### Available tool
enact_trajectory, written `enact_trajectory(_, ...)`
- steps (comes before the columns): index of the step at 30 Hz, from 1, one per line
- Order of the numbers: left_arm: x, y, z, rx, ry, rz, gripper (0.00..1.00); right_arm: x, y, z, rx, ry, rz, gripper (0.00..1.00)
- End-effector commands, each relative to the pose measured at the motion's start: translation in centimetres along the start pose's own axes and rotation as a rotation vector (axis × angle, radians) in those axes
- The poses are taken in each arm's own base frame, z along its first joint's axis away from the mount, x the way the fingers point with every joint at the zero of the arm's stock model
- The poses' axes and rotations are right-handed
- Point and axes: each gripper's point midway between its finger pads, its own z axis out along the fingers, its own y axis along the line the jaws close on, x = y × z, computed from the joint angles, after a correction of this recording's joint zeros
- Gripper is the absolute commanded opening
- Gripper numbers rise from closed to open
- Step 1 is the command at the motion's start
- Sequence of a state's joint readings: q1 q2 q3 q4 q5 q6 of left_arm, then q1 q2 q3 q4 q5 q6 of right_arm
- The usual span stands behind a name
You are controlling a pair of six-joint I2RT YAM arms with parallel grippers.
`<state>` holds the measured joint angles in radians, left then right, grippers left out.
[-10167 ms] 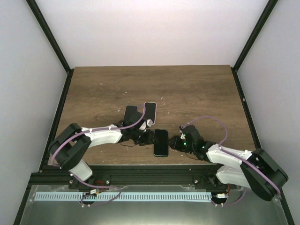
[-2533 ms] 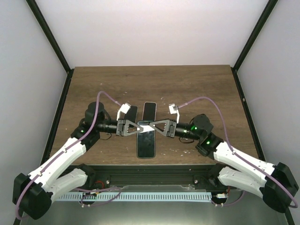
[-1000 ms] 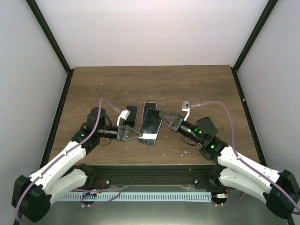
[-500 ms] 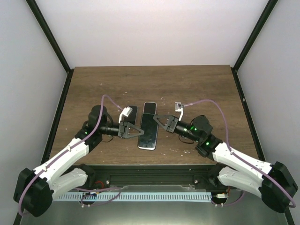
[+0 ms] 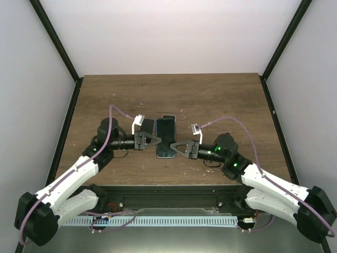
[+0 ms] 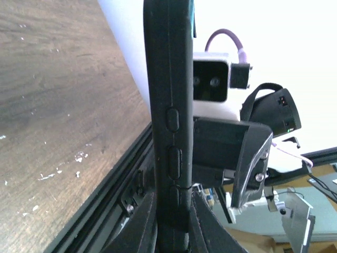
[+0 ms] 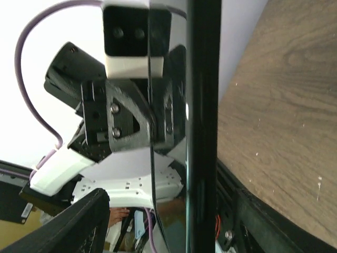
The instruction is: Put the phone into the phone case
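Above the table (image 5: 221,100), overhead, the phone (image 5: 166,138) hangs farther out than half a second ago, nearing what I take for the phone case (image 5: 168,116). Left wrist: left gripper (image 6: 171,213) pinches its edge. Right wrist: right gripper (image 7: 166,221) stands spread; seating remains.

Arms reach inward, facing. Left end effector (image 5: 154,140) clamped on phone (image 5: 166,138) edge; right end effector (image 5: 177,147) spread, straddling opposite edge.
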<state>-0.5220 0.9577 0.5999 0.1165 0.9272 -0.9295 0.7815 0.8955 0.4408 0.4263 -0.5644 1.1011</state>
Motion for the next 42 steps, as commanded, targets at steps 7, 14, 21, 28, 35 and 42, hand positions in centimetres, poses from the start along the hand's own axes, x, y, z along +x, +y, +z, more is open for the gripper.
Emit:
enact_trajectory(7, -2.9, -2.8, -0.4, 0.027, -0.103, 0.114, 0.00, 1.7, 1.2, -0.5, -0.059, 0.085, -0.009, 0.51)
enact_trajectory(14, -3.1, -0.8, -0.5, -0.075, -0.122, 0.137, 0.00, 1.4, 0.8, -0.9, -0.051, 0.034, 0.025, 0.13)
enact_trajectory(21, -2.9, 0.6, -0.5, -0.141, -0.108, 0.151, 0.00, 1.0, 0.8, -1.1, -0.058, 0.005, 0.056, 0.01)
enact_trajectory(28, -2.6, -0.4, -0.7, -0.108, -0.104, 0.148, 0.08, 0.4, 1.0, -1.3, -0.061, -0.038, 0.018, 0.01)
enact_trajectory(35, -2.3, 0.2, -1.0, -0.139, -0.101, 0.131, 0.41, -0.2, -0.2, -1.8, 0.024, -0.083, -0.038, 0.01)
enact_trajectory(42, -2.3, 1.8, -1.6, -0.260, -0.098, 0.132, 0.70, -0.8, -2.7, -2.9, 0.205, -0.119, -0.082, 0.01)
